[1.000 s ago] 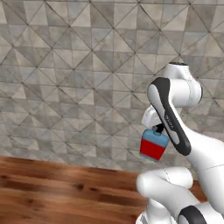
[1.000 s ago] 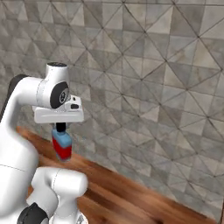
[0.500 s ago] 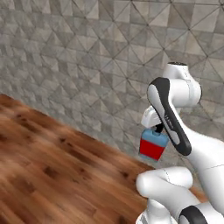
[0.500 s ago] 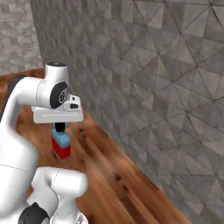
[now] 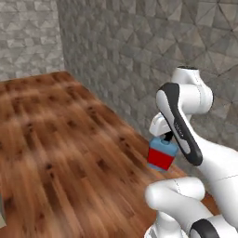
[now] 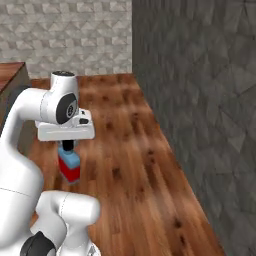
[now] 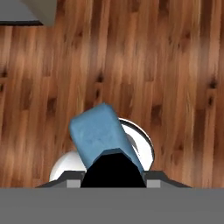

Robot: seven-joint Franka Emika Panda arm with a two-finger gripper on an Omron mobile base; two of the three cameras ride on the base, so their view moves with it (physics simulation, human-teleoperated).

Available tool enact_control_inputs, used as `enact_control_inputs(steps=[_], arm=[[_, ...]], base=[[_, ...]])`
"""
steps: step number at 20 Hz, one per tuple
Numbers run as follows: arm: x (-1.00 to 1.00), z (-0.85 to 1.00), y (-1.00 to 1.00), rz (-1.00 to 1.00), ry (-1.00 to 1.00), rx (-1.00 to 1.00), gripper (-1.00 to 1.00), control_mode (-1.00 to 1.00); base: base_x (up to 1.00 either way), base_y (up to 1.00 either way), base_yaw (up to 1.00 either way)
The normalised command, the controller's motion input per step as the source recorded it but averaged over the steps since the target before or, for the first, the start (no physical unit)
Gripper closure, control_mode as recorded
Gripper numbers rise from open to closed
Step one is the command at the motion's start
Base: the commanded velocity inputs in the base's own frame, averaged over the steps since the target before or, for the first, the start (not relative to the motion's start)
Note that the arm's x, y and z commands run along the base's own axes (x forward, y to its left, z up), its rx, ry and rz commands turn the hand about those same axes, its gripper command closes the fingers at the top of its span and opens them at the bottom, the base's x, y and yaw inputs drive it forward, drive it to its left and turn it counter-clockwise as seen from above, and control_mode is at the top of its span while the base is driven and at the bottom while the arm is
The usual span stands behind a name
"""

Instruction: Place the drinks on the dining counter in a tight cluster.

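Note:
The squat blue flask [image 5: 161, 155] with its red label hangs in the air over a wood-plank floor [image 5: 56, 139], close in front of my own white arm. My gripper [image 5: 166, 138] is shut on its black cap from above. From the right base the flask [image 6: 69, 165] hangs under the gripper [image 6: 66, 146]. In the hand view the flask's blue shoulder [image 7: 98, 131] and black cap sit right at the gripper [image 7: 113, 175]. A reddish-brown top's corner [image 6: 10, 72] shows at the far left; I cannot tell if it is the dining counter. The amber and white bottles are out of view.
A grey tiled wall [image 5: 139, 51] runs close along the right of the floor, meeting a lighter tiled wall [image 6: 65, 35] at a far corner. A beige edge [image 7: 26, 11] cuts into the hand view's top left. Another pale edge [image 5: 2, 214] sits at the lower left.
The whole picture has swung as the base turned: the wall has slid aside and more floor plus a room corner have come into view. The arm and held flask keep their pose.

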Motion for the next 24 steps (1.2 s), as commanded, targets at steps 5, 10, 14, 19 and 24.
enact_control_inputs(steps=[5,10,14,19,24], arm=[[0.00,0.00,0.00,0.00,0.00,0.00,1.00,1.00],[0.00,0.00,0.00,0.00,0.00,0.00,1.00,1.00],[0.00,0.00,0.00,0.00,0.00,0.00,1.00,1.00],[0.00,0.00,0.00,0.00,0.00,0.00,1.00,1.00],[0.00,0.00,0.00,0.00,0.00,0.00,1.00,1.00]], base=[[0.01,-0.32,0.89],[0.59,-0.65,0.76],[0.86,-1.00,0.32],[0.93,-1.00,0.00],[1.00,-1.00,0.07]])
